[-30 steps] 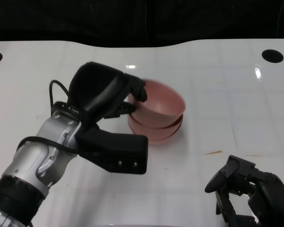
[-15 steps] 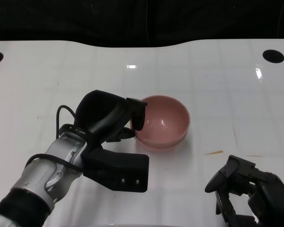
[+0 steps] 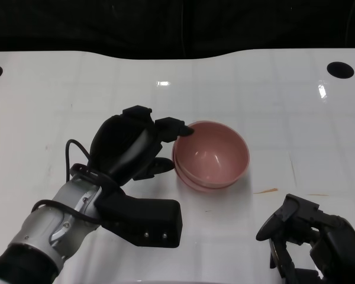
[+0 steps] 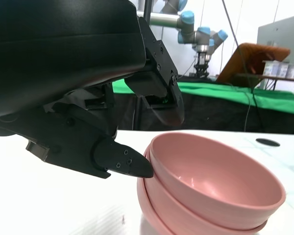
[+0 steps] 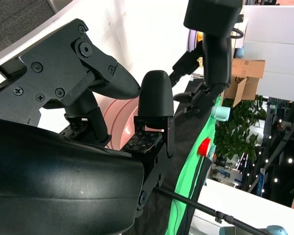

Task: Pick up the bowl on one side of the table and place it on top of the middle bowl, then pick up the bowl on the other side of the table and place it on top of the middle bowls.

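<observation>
Near the middle of the white table (image 3: 272, 106) sits the stack of pink bowls (image 3: 212, 155), the top bowl (image 4: 210, 171) nested in those below and tilted a little. Just beside its rim, the left hand (image 3: 133, 145) has its fingers spread around the edge with nothing clamped between them. Down at the near right edge, the right hand (image 3: 310, 239) rests with fingers closed together, holding nothing.

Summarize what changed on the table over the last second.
The left hand lowered the top pink bowl onto the stack, now nested but tilted a little, and its fingers sit at the rim, apparently releasing. The right hand stayed put at the table's near edge.
</observation>
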